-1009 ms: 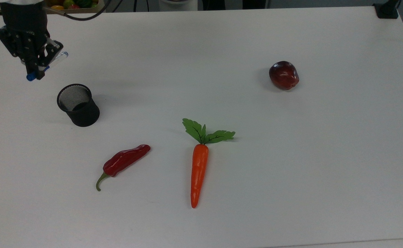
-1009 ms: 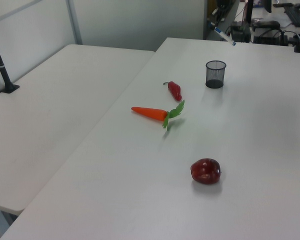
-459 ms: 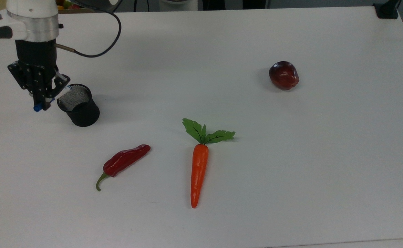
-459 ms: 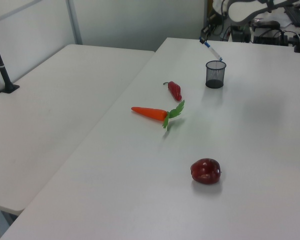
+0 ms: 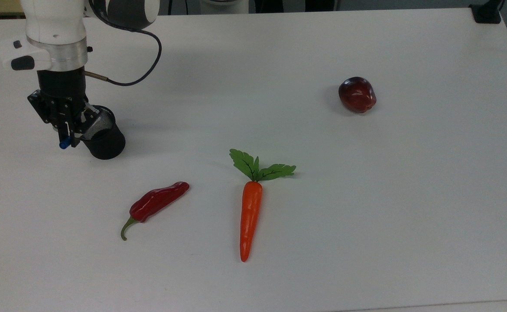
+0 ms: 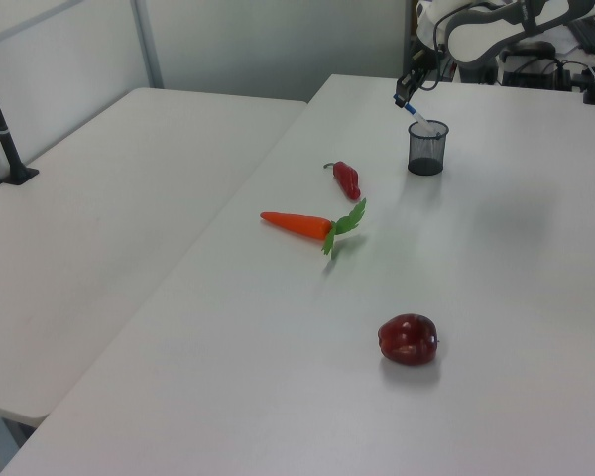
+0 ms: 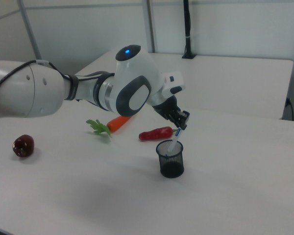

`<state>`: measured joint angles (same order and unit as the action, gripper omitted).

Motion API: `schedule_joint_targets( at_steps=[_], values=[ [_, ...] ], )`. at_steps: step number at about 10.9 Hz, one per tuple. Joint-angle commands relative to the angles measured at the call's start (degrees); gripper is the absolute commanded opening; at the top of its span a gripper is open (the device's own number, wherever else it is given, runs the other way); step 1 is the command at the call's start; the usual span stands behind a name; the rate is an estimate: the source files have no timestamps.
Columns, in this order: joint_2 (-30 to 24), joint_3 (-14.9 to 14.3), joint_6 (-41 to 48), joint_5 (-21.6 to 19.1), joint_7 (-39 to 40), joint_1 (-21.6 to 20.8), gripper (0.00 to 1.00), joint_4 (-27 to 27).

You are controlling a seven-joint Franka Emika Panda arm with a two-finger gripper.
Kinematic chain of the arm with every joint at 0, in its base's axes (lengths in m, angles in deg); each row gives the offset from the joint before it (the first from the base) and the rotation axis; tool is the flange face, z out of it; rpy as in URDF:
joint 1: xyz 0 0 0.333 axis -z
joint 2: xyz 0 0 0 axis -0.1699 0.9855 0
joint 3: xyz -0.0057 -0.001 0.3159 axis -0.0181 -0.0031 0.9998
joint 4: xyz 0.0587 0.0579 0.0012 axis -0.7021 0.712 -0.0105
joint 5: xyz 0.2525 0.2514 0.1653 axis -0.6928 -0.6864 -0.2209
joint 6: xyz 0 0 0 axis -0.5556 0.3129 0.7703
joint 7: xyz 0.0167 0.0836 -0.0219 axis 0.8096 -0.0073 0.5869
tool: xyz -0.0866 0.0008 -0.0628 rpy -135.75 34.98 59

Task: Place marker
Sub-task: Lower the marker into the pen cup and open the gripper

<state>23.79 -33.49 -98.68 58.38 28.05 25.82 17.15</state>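
Note:
My gripper (image 5: 71, 135) is shut on the marker (image 5: 64, 143), a slim white pen whose blue end sticks out by the fingers. The marker hangs tilted. In the right view the marker (image 7: 175, 141) slopes down from the gripper (image 7: 180, 122), and its lower white end reaches just inside the rim of a black mesh cup (image 7: 171, 159). The left view shows the marker (image 6: 416, 116) leaning from the gripper (image 6: 407, 91) into the cup (image 6: 427, 149). In the top view the gripper overlaps the left rim of the cup (image 5: 104, 139).
On the white table (image 5: 366, 195) lie a red chili pepper (image 5: 156, 202), an orange carrot (image 5: 250, 216) with green leaves and a dark red apple (image 5: 357, 94). A black clamp (image 5: 487, 13) sits at the top view's far right corner.
The gripper carried the marker from the top view's upper left down and right to the cup. The marker's lower end went from outside the cup to inside its rim.

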Motion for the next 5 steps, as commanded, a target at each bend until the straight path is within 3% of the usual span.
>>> schedule_joint_targets(
  at_steps=[1,2,5],
  values=[
    [-1.38,-0.62,-1.30,0.73,-0.11,-0.83,0.76,2.14],
    [-1.47,-0.62,-1.21,0.73,-0.11,-0.92,1.00,2.05],
    [-1.82,-0.54,-0.60,0.65,-0.02,-2.67,1.00,1.61]
  ],
)
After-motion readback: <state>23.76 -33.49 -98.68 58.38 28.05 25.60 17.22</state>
